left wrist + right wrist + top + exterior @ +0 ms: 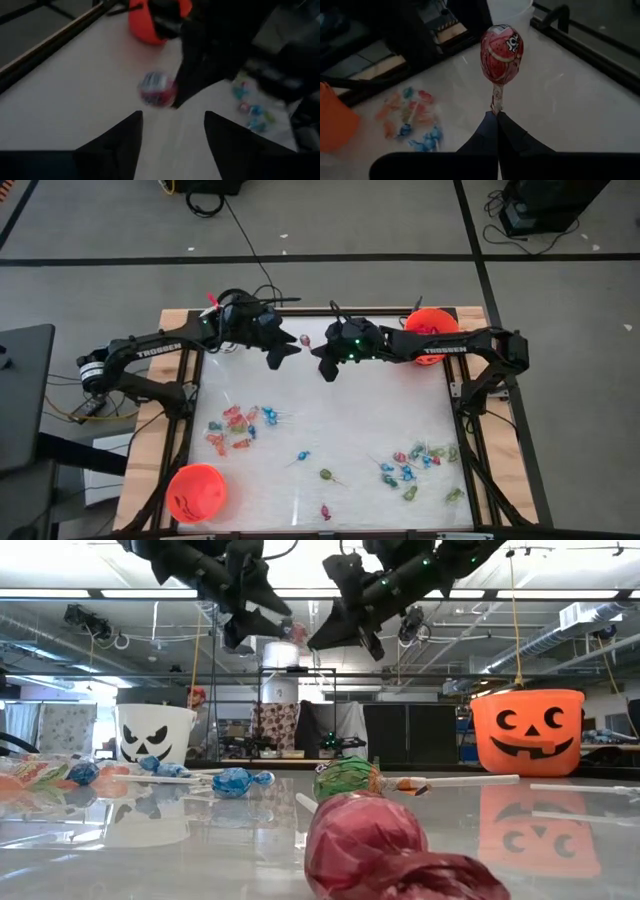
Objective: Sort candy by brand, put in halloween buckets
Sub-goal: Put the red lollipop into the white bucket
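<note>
Even overhead light; glare on table (330,420); wrist views dim, left one blurred.

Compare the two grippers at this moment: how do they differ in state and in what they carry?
The left gripper is open, with a clear gap between its fingers, and holds nothing. The right gripper is shut on the stick of a red lollipop, which stands upright above its fingertips. That lollipop sits just ahead of the left gripper's open fingers. Both hang above the table near its far edge, tips close together.
</note>
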`<state>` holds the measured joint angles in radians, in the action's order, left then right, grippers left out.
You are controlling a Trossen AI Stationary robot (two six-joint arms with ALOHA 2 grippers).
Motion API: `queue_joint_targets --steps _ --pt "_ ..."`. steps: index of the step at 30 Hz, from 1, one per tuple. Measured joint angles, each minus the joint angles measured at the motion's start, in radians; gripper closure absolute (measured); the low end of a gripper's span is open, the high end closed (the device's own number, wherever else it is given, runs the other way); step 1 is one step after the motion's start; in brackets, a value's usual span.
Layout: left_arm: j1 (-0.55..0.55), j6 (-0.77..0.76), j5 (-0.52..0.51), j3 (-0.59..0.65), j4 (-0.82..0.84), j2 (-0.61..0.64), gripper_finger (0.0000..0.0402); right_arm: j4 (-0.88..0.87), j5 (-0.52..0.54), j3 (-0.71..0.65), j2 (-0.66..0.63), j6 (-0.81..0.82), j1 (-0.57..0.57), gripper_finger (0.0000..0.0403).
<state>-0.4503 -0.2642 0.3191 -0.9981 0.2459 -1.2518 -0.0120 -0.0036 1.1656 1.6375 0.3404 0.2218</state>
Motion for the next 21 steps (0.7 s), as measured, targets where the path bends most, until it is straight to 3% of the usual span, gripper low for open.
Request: queue_joint_targets --steps 7,11,15,21 --pt "0.000 -0.054 0.004 0.024 -0.099 0.000 0.0111 0.068 -0.003 0.000 0.000 -0.081 -0.032 0.0402" --pt "0.000 -0.059 -0.004 0.024 -0.099 0.000 0.0103 0.104 0.009 0.000 0.000 -0.095 -0.045 0.0402" --pt "0.000 -0.059 0.001 0.024 -0.100 0.000 0.0142 0.111 0.015 0.000 0.000 -0.098 -0.048 0.0403" --pt "0.000 -0.068 0.006 0.024 -0.123 0.000 0.0251 0.115 0.019 0.000 0.000 -0.107 -0.048 0.0401"
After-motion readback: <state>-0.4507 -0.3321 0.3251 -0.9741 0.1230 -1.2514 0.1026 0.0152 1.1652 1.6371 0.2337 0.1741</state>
